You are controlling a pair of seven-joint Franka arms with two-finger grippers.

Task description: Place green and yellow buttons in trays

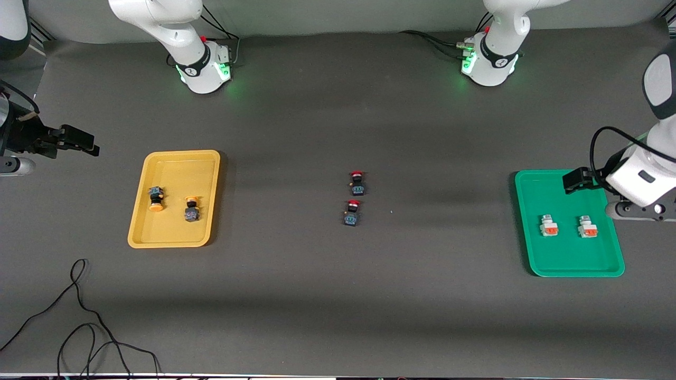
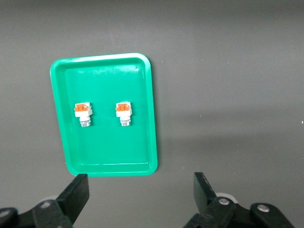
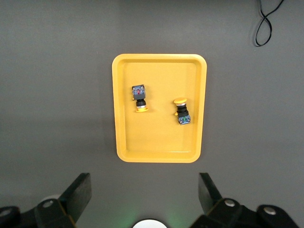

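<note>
The yellow tray (image 1: 208, 174) lies toward the right arm's end and holds two black-bodied switches with yellow caps (image 1: 155, 199) (image 1: 191, 209). They also show in the right wrist view (image 3: 139, 99) (image 3: 181, 111). The green tray (image 1: 567, 258) lies toward the left arm's end and holds two white-bodied switches (image 1: 548, 226) (image 1: 587, 227), which also show in the left wrist view (image 2: 82, 114) (image 2: 123, 112). My left gripper (image 2: 141, 190) is open and empty, high over the table just off the green tray (image 2: 109, 164). My right gripper (image 3: 145, 190) is open and empty, high over the table just off the yellow tray (image 3: 156, 154).
Two black-bodied switches with red caps (image 1: 357, 182) (image 1: 352, 212) lie on the dark mat mid-table, one nearer the front camera than the other. A black cable (image 1: 79, 316) loops near the front edge at the right arm's end and also shows in the right wrist view (image 3: 266, 23).
</note>
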